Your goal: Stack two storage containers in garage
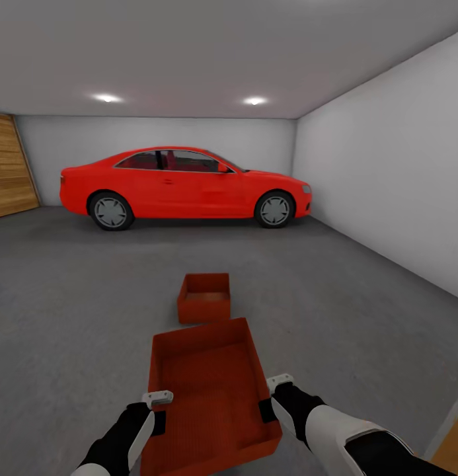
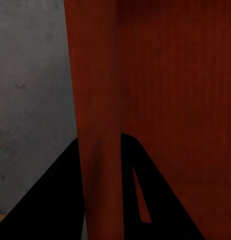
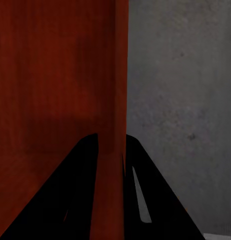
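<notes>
Above garage floor (image 1: 70, 297) | both fingers pinch tray (image 1: 202, 370) walls | box (image 1: 203, 299) beyond, apparently grounded

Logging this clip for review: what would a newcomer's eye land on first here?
First, the big red car parked side-on against the white back wall. Next, the long shallow red-orange tray-like container held in front of the robot, its side walls pinched by the left gripper and right gripper. Just beyond it, the smaller, deeper red-orange box sits on the grey concrete floor.
</notes>
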`<state>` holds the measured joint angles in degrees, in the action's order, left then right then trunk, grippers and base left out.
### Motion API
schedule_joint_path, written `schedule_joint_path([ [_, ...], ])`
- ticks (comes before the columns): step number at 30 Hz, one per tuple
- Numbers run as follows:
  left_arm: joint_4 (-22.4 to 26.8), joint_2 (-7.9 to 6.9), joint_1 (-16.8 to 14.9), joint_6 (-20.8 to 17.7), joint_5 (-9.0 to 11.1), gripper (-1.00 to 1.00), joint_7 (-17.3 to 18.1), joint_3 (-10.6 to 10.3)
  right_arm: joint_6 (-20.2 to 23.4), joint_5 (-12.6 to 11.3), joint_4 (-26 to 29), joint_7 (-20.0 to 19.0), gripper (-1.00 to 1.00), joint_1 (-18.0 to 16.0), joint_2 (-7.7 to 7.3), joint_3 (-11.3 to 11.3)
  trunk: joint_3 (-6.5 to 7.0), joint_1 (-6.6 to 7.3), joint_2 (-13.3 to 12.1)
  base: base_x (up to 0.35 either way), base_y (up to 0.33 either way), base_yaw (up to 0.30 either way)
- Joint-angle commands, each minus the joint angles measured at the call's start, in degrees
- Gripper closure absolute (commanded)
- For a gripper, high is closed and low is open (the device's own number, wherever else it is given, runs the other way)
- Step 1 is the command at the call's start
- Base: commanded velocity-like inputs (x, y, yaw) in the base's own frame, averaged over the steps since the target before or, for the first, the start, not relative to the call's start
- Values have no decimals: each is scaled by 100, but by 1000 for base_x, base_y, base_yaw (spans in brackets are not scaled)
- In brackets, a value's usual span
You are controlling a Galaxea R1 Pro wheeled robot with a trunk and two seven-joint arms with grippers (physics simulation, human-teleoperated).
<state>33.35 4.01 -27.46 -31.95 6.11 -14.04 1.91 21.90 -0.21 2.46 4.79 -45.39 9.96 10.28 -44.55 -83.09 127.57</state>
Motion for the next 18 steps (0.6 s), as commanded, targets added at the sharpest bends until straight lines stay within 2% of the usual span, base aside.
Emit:
schedule_joint_path([
  [1, -4, 3, 3, -4, 109, 100, -55, -164, 25, -128, 413, -180, 100, -5, 3, -26, -7, -2, 3, 293, 0, 0],
  [8, 1, 3, 3, -4, 109, 100, -55, -164, 25, -128, 413, -180, 100, -5, 3, -26, -7, -2, 3, 38, 108, 0],
  [18, 4, 3, 3, -4, 109, 100, -55, -162, 25, -128, 413, -180, 100, -5, 3, -26, -7, -2, 3, 0, 42, 0],
])
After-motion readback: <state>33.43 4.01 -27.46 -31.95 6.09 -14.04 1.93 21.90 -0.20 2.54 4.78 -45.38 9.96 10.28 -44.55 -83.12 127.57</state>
